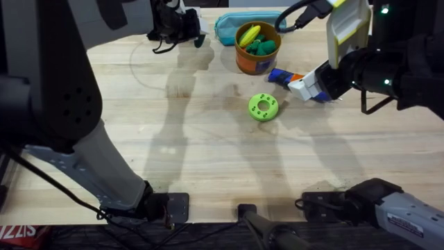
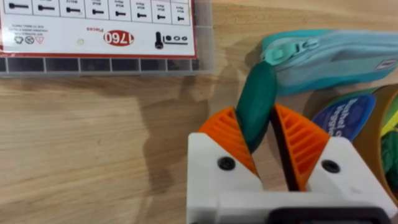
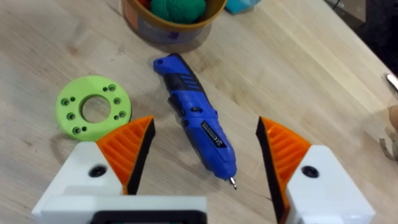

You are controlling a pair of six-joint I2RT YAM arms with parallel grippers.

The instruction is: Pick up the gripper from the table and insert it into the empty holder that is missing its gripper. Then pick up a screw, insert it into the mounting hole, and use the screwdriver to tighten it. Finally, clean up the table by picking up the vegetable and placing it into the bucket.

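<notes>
Clamped between the orange ribbed pads of the left gripper is a dark green, smooth, pod-shaped vegetable piece, which is held tilted and stands out past the fingertips above the light wooden plank table. Just beyond its tip a flat teal zippered case is seen, and a clear plastic box of small screws with a red and white label is seen lying on the table near it. At the edge of the left wrist view a part of the small round orange bucket with its bluish mark is shown, close beside the gripper.

The right gripper is held wide apart, its orange pads spread to either side of the bright-blue short screwdriver, which is not touched by them. The screwdriver is laid flat on the table, with its thin metal tip pointed toward the gripper and its thick end turned toward the bucket. A lime-green flat ring with small holes around it is laid beside the screwdriver, apart from it.

From overhead, the bucket is seen standing upright at the far middle of the table, just in front of the teal case, with yellow and green pieces held inside it. The green ring is placed on the near side of the bucket, and the right gripper is seen to the right of the bucket.
</notes>
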